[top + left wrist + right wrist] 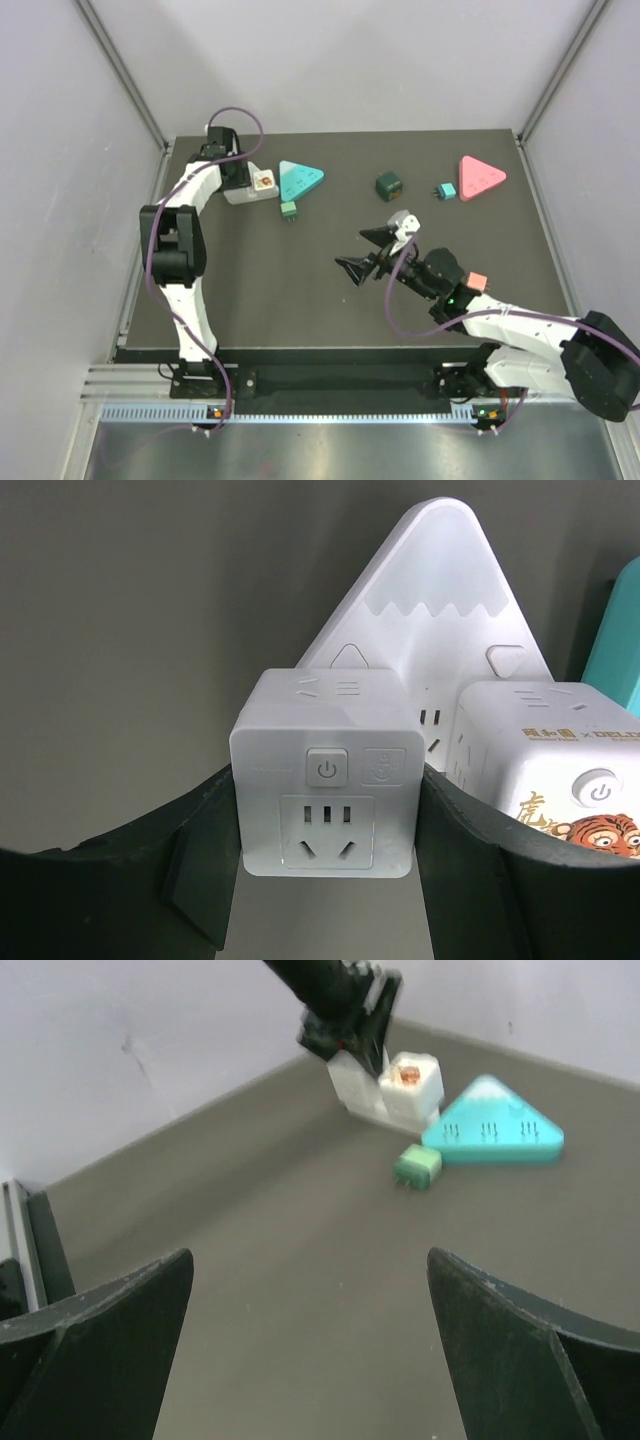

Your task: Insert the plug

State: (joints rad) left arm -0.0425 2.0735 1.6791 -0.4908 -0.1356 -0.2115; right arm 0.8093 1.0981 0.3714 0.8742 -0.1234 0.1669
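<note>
My left end effector (pixel 327 820) is clamping a smooth white plastic cube plug (pixel 320 720) by two sides, at the far left of the matte dark surface (pixel 300 300). The plug is sitting against a glossy white triangular power strip (pixel 440 570), with a tiger-printed cube (pixel 545 750) just beside it. Further right are lying a teal triangle (pixel 300 180), a small green plug (pixel 289 209), a dark green cube (pixel 389 185) and a pink triangle (pixel 481 177). My right end effector (pixel 364 251) is hovering mid-surface, spread wide, holding nothing.

Table (pixel 290 290) centre lies open; white cube adapter (pixel 325 780), tiger-printed cube (pixel 560 780) and teal strip (pixel 300 179) crowd the far-left corner.
</note>
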